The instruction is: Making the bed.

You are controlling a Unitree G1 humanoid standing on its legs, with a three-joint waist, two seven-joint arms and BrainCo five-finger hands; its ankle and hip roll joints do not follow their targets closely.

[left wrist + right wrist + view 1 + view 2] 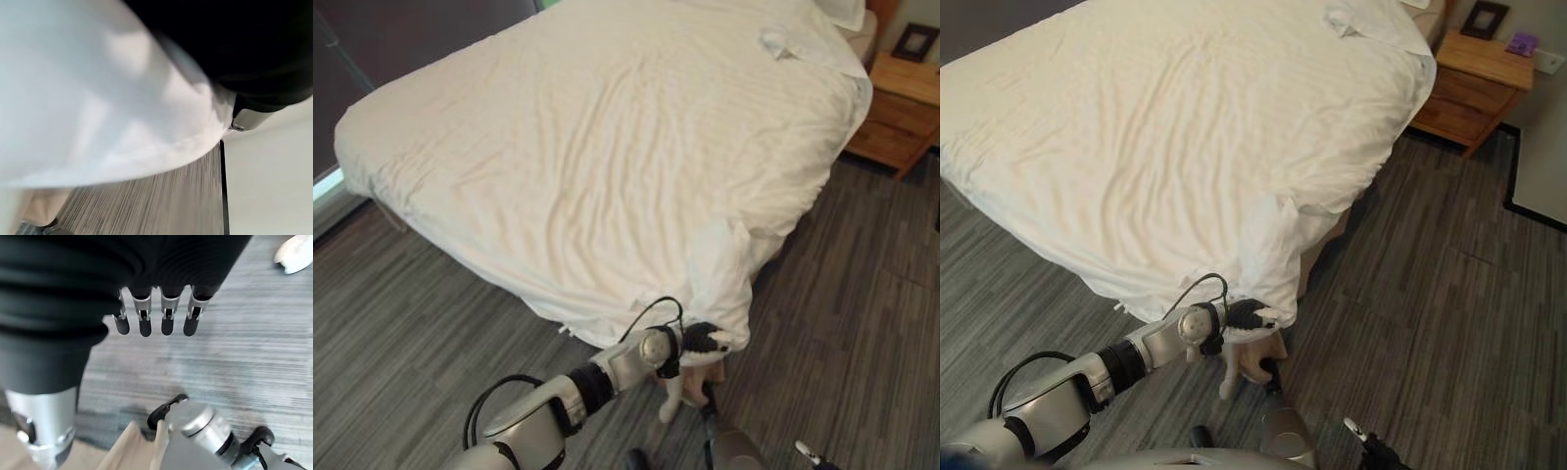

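Observation:
A white duvet [607, 147] covers the bed, mostly smooth with light wrinkles. Its near right corner [720, 279] hangs down over the bed's corner toward the floor. My left hand [703, 339] reaches from the lower left to the bottom of that hanging corner and is shut on the duvet's edge. In the left wrist view the white cloth [107, 98] runs right up to the hand's dark cover. My right hand [145, 316] hangs low above the carpet with its fingers straight and holds nothing.
A wooden nightstand [901, 108] with a dark picture frame [913, 41] stands at the bed's far right. A pillow [842, 12] and a crumpled bit of cloth [783, 41] lie at the head. Grey striped carpet [862, 294] surrounds the bed.

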